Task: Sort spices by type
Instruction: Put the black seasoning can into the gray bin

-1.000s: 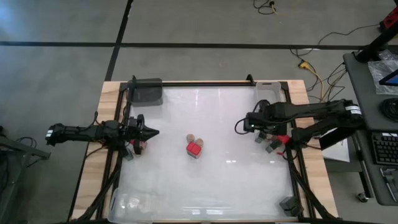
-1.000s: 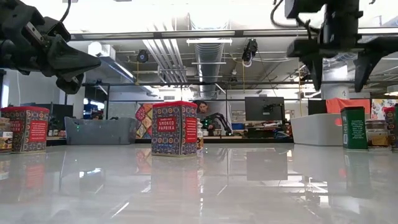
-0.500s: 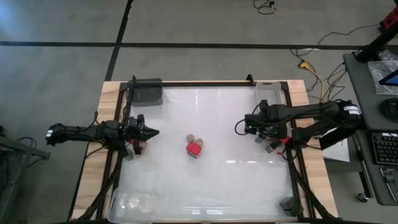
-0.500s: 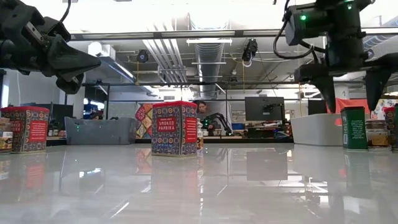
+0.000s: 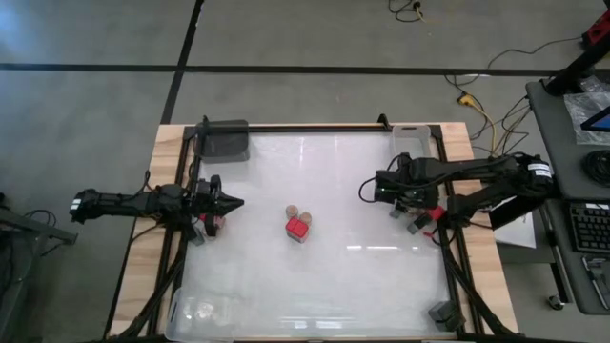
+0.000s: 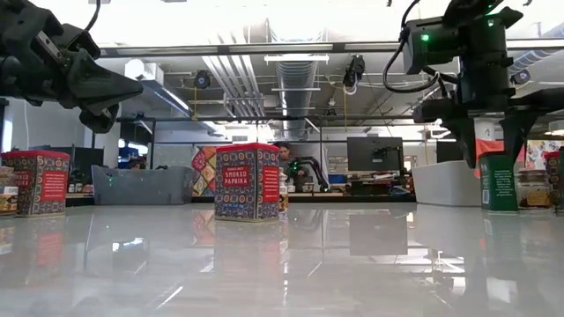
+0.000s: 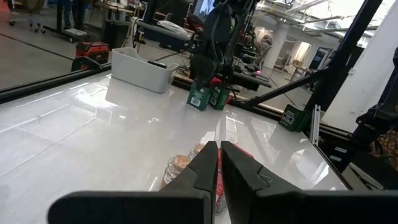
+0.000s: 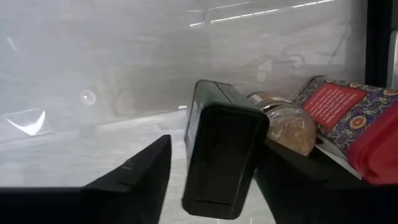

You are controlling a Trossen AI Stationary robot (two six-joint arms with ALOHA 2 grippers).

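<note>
I have the right gripper (image 8: 214,163) straddling a black tin (image 8: 221,149), fingers not yet clamped, for regrouping; left gripper (image 7: 219,163) waits, clenched empty.

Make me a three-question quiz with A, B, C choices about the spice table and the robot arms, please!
1. Where is the red paprika tin?
A. near the table's middle
B. inside the grey bin
C. in the left gripper

2. How many round tan-topped jars stand right behind that tin?
A. none
B. two
C. five

3. How are the left gripper's fingers?
A. wide apart
B. shut together, holding nothing
C. clamped on a jar

Answers:
1 A, the high view shows it standing on the white table near the centre.
2 B, two tan tops sit side by side against it.
3 B, the left wrist view shows the fingers pressed together with nothing between.
</note>
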